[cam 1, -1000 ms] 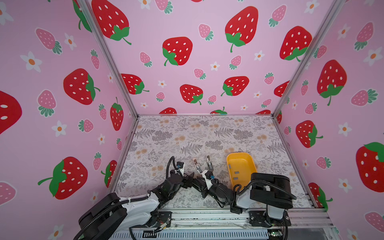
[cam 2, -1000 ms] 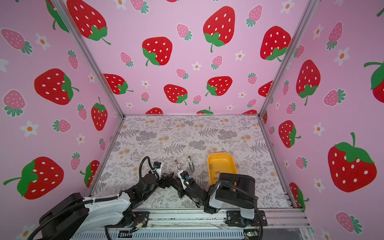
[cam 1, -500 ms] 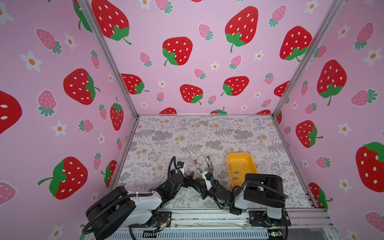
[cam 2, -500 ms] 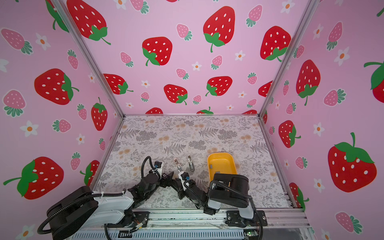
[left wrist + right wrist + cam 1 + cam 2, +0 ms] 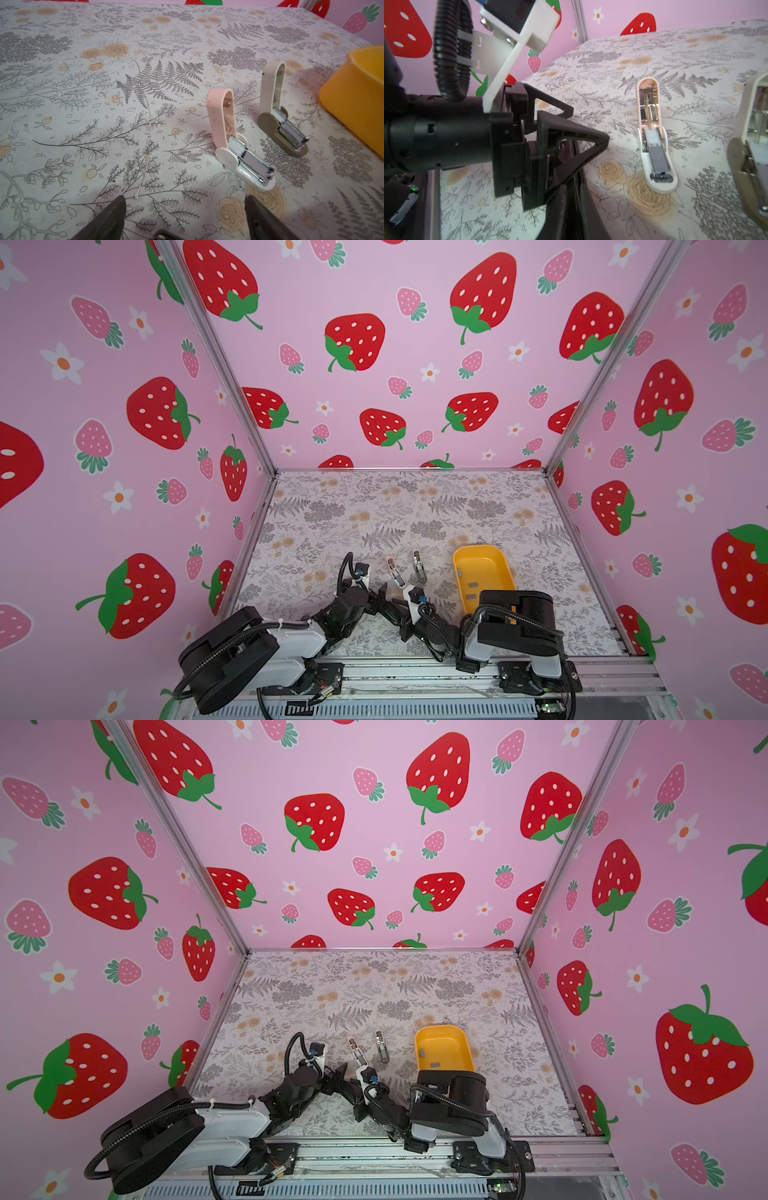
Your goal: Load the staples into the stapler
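Two staplers lie hinged open near the table's front in both top views. The pink stapler (image 5: pixel 395 572) (image 5: pixel 239 145) has a grey strip of staples (image 5: pixel 658 160) in its channel. The beige stapler (image 5: pixel 419 566) (image 5: pixel 280 116) lies beside it. Loose staples (image 5: pixel 473 585) rest in the yellow tray (image 5: pixel 498 568). My left gripper (image 5: pixel 384 600) (image 5: pixel 185 199) is open and empty, just short of the pink stapler. My right gripper (image 5: pixel 395 616) (image 5: pixel 572 193) holds a black stapler between its fingers and lies beside the left gripper's fingers (image 5: pixel 571 145).
The yellow tray (image 5: pixel 463 1048) stands to the right of the staplers, partly behind the right arm's elbow (image 5: pixel 515 622). Pink strawberry walls enclose the table on three sides. A metal rail (image 5: pixel 415 672) runs along the front edge.
Both arms have shifted a little, the elbows most. The staplers and the tray have not moved.
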Robot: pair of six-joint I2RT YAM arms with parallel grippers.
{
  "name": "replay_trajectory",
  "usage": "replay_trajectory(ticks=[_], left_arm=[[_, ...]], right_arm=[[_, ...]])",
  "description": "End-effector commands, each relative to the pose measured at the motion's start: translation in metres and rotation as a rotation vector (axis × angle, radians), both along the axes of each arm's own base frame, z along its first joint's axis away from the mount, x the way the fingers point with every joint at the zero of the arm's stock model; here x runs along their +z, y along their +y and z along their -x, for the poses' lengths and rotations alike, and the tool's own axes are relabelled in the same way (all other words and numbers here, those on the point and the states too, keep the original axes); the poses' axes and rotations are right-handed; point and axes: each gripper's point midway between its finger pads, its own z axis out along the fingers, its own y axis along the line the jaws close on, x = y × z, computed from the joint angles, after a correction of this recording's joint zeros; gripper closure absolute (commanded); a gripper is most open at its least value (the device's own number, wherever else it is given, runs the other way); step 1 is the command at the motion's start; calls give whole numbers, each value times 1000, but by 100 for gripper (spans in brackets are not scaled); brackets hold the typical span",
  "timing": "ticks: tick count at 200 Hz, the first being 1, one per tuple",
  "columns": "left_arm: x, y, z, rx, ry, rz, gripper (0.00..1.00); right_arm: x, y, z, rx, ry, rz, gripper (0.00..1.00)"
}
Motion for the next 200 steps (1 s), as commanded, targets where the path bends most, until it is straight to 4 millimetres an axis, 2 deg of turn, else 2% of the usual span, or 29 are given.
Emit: replay_trajectory(ticks=[1, 32, 49, 82, 104, 132, 173, 200], left_arm=[[14, 1, -8, 37, -3, -22, 9], [41, 13, -15, 118, -26, -36, 8], [56, 24, -18, 182, -25, -44, 8], [81, 58, -19, 339, -7, -30, 7], [91, 83, -16, 433, -6, -21, 7], [97, 105, -9, 502, -26, -50, 7], [90, 106, -1, 496, 46, -52, 9], [93, 112, 7, 529, 98, -84, 10]], right_arm=[[-33, -17, 1, -16, 3, 204, 77], [0, -5, -1, -15, -24, 191, 70], [11, -1, 2, 10, -27, 170, 66], [14, 5, 8, 47, -12, 154, 56], [13, 6, 10, 58, -5, 154, 49], [8, 10, 9, 58, 3, 172, 49], [-3, 20, 8, 57, 15, 192, 58], [-9, 27, 6, 41, 19, 206, 63]])
